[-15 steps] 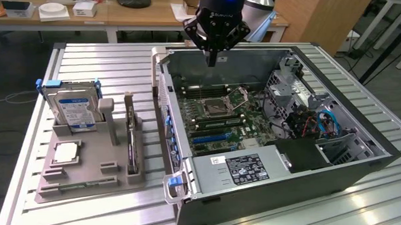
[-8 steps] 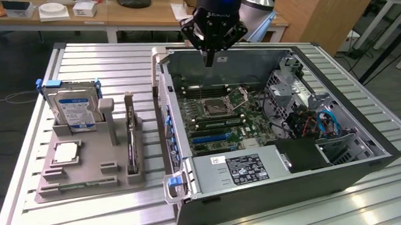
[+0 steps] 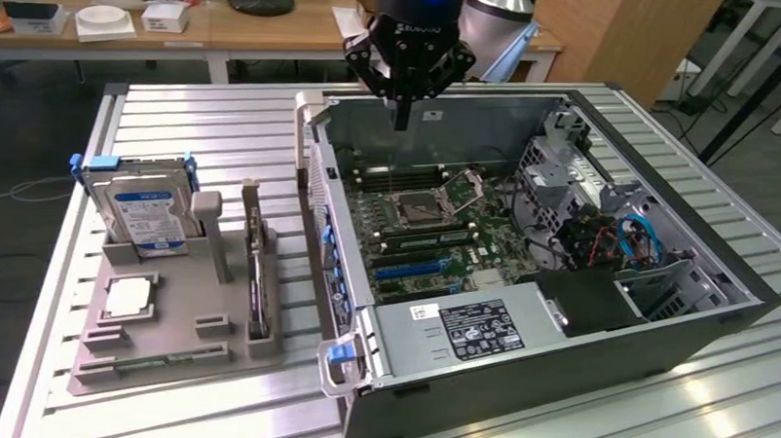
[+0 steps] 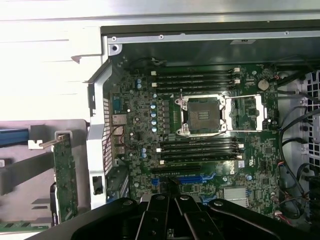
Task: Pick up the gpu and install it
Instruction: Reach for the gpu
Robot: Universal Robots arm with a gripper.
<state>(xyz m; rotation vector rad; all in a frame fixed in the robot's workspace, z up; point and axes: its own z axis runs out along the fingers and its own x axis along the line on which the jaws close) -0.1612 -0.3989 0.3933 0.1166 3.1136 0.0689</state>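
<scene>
We see the arm's black jaws pressed together to a narrow point with nothing between them. They hang over the open black-and-silver metal computer case (image 3: 698, 337), above the far part of its green motherboard (image 3: 423, 249), close to the case's back wall. The gpu (image 3: 253, 273), a thin flat rectangular card on a dark circuit board with a silvery metal bracket at one end, is well apart from the jaws. It stands on its long edge in a slot of the grey plastic holder (image 3: 153, 332). That holder sits on the slatted silvery metal worktop (image 3: 199, 115) just beside the case, toward the worktop's edge at the exterior view's left. The case's side wall stands between the gpu and the jaws. In the wrist view we find the gpu (image 4: 65, 175) upright outside that wall, while the tips of the jaws show in front of the motherboard's blue and black expansion slots (image 4: 195, 177). In the same holder a silver hard drive with a blue label (image 3: 144, 215) stands upright toward the worktop's far edge.
</scene>
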